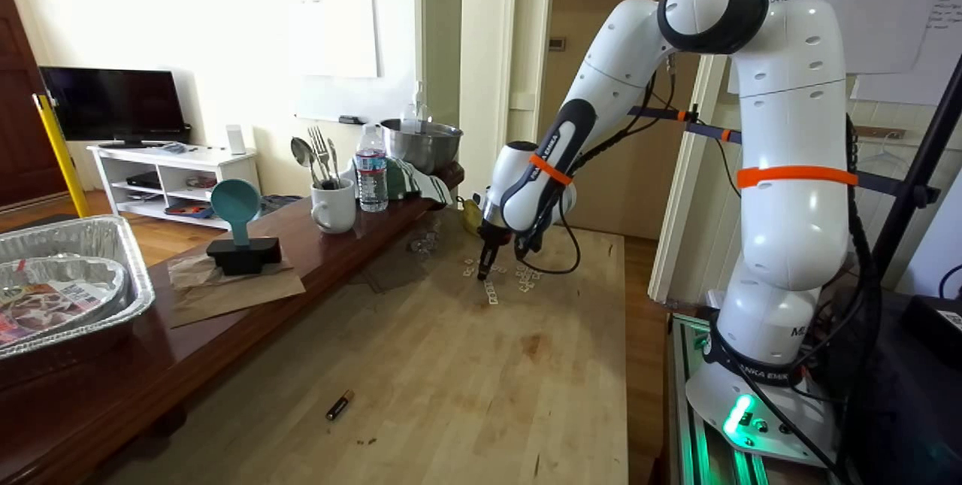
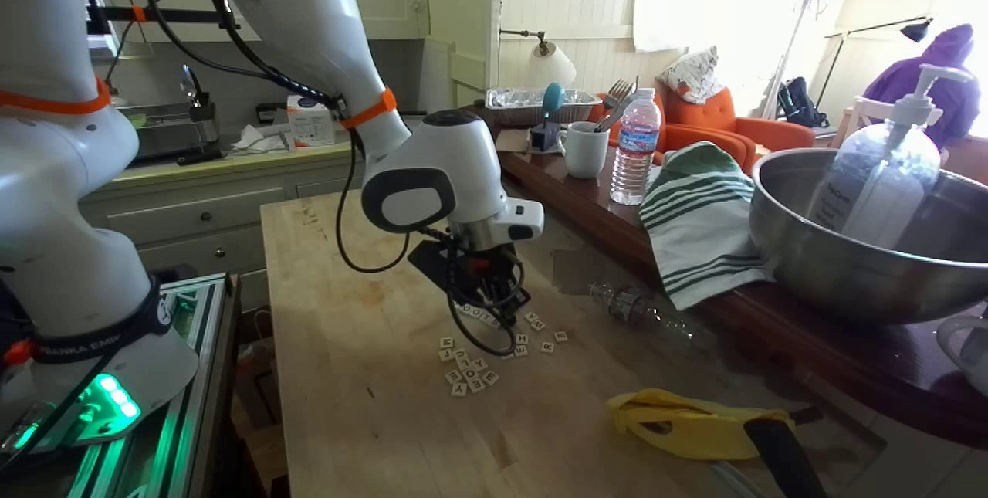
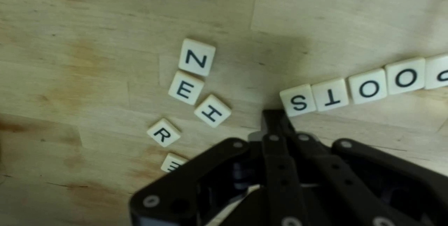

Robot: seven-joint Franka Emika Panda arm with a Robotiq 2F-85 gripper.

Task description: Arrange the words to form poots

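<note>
The words are small flat cream letter tiles on the light wood table. In the wrist view a slightly slanted row holds S, T, O, O and P, cut by the right edge; from the right it reads POOTS. The row shows in both exterior views. My gripper is shut, nothing visible between its fingertips, at the S tile's lower left corner; I cannot tell whether it touches. In an exterior view it points down at the table.
Loose tiles N, E, H and R lie left of the fingertips. Several more cluster nearby. A clear bottle, a yellow object and a battery lie on the table. A dark raised ledge runs alongside.
</note>
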